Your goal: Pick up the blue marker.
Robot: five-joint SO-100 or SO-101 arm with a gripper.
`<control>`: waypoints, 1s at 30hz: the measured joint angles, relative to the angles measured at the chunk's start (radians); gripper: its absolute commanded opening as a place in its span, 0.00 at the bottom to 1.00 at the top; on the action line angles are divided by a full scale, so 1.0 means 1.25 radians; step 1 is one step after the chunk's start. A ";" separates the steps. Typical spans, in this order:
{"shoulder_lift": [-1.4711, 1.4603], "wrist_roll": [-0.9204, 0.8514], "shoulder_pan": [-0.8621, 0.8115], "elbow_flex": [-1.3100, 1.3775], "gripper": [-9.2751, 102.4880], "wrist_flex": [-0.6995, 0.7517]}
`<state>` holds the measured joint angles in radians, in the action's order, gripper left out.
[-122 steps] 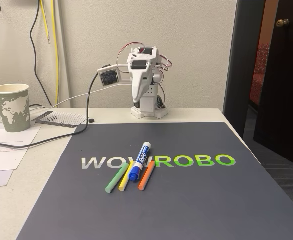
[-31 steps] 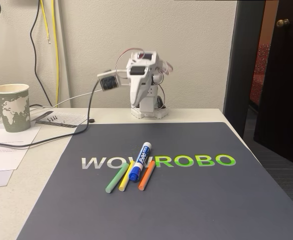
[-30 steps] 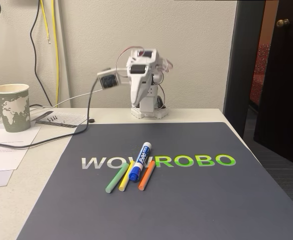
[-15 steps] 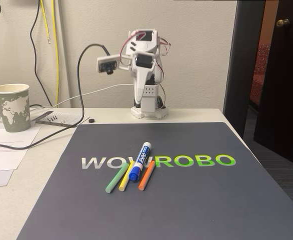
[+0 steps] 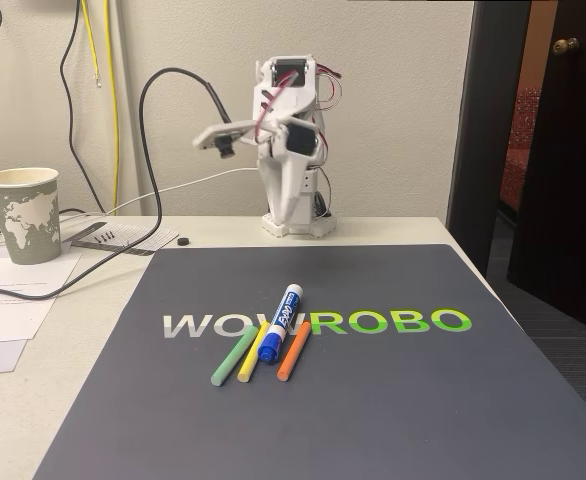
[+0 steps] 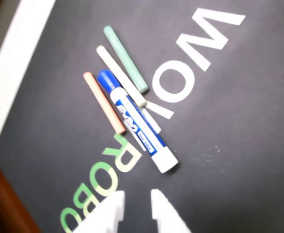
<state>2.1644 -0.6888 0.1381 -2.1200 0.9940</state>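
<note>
Approach step: tool [image 6: 134, 204] hangs above mat [image 5: 373, 400], fingers slightly parted, empty. Blue marker [image 6: 136, 121] lies between yellow stick [image 6: 120, 75] and orange stick [image 6: 103, 103]. Next: descend, straddle barrel, avoid sticks

A pale table [image 5: 93, 330] carries a dark mat [image 5: 373, 400] printed "WOWROBO". On the mat lie 4 things side by side: a green stick [image 5: 234, 359], a yellow stick [image 5: 251, 352], the blue marker [image 5: 280, 322] and an orange stick [image 5: 293, 350]. Beside the mat, a paper cup [image 5: 20, 214] and papers [image 5: 8, 300] rest on the table.
</note>
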 measured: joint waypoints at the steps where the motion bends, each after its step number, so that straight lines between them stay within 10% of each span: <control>1: -0.001 -0.012 0.005 0.000 0.15 0.004; 30: -0.064 -0.373 0.031 0.000 0.31 0.198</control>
<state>2.0847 -1.1551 0.1764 -2.1200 1.2410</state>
